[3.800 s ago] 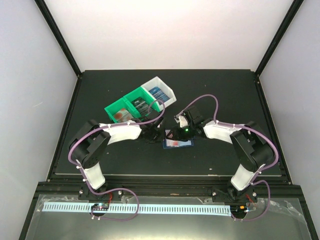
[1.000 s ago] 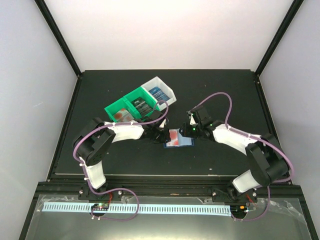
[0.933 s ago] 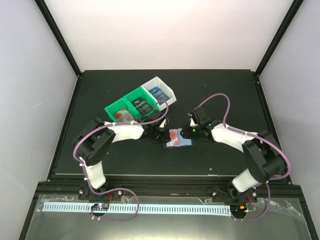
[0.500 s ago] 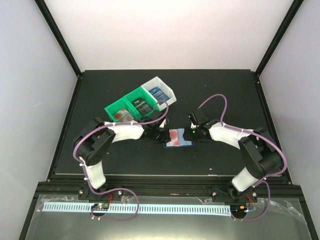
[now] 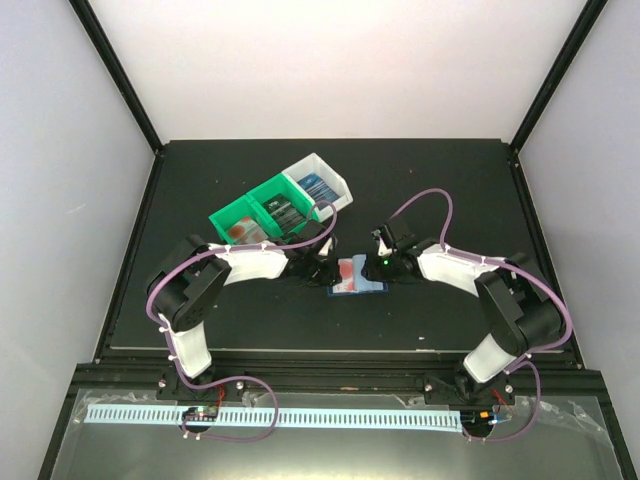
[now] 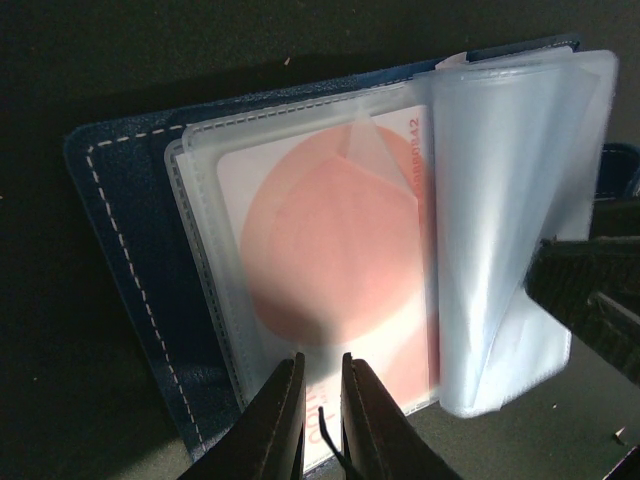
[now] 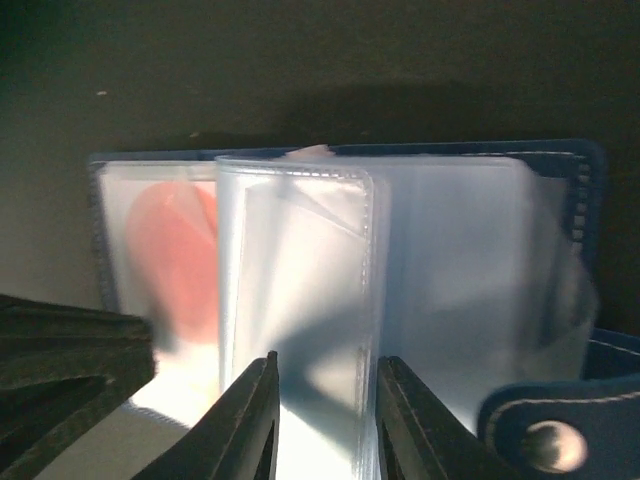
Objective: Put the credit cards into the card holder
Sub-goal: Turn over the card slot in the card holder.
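Observation:
The card holder (image 5: 371, 284) lies open on the black table between my two grippers, its dark blue cover (image 6: 125, 250) down and its clear sleeves (image 6: 510, 220) fanned up. A red-and-white credit card (image 6: 330, 240) sits inside the left sleeve; it also shows in the top view (image 5: 347, 272) and the right wrist view (image 7: 170, 260). My left gripper (image 6: 320, 362) is nearly shut, its tips on the near edge of that sleeve. My right gripper (image 7: 325, 365) is open over the loose sleeves (image 7: 300, 270), near the snap tab (image 7: 545, 442). More cards lie in the bin.
A green-and-white three-compartment bin (image 5: 262, 190) stands just behind the left arm, with a red card (image 5: 238, 231), a dark card (image 5: 281, 208) and a blue card (image 5: 318, 186) in its compartments. Both arms reach inward and nearly meet over the wallet.
My right gripper has moved to the right over the wallet's sleeves. The left gripper has stayed at the wallet's left edge. The wallet has not shifted.

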`<state>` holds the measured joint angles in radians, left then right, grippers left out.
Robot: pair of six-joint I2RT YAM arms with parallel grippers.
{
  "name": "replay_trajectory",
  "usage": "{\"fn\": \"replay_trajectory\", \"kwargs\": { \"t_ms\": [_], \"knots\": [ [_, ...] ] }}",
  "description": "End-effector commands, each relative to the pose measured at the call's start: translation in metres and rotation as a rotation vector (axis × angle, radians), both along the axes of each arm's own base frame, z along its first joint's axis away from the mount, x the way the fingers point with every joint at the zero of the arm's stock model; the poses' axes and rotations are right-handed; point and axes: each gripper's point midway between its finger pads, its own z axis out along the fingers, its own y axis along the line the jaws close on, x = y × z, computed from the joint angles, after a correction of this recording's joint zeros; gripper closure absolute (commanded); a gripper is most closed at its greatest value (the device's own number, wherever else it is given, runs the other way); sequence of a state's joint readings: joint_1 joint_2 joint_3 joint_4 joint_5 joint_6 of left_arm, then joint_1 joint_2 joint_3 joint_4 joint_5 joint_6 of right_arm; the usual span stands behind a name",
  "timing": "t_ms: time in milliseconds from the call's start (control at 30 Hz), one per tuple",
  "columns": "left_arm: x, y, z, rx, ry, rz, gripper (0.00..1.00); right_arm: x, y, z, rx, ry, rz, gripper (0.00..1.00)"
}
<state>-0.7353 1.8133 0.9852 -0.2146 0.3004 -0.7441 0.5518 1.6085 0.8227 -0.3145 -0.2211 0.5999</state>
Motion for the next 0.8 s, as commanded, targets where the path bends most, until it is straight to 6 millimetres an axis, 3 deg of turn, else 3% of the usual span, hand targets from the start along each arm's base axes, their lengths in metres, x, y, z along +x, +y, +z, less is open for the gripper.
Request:
{"fn": "replay_trajectory", "kwargs": {
  "t_ms": [0, 167, 333, 767],
  "knots": [
    [-0.003, 0.004, -0.007, 0.039, 0.016, 0.006, 0.87, 0.001, 0.024, 0.027, 0.148, -0.053, 0.075, 0.69],
    [-0.002, 0.003, -0.005, 0.033, 0.013, 0.005, 0.87, -0.005, 0.046, 0.045, 0.283, -0.051, 0.157, 0.63],
    [-0.001, 0.001, 0.002, 0.017, 0.002, 0.007, 0.87, -0.009, 0.056, 0.044, 0.334, -0.023, 0.192, 0.62],
    [0.003, 0.01, 0.023, 0.022, -0.053, 0.044, 0.86, -0.004, 0.045, 0.018, 0.219, 0.007, 0.161, 0.62]
  ]
}}
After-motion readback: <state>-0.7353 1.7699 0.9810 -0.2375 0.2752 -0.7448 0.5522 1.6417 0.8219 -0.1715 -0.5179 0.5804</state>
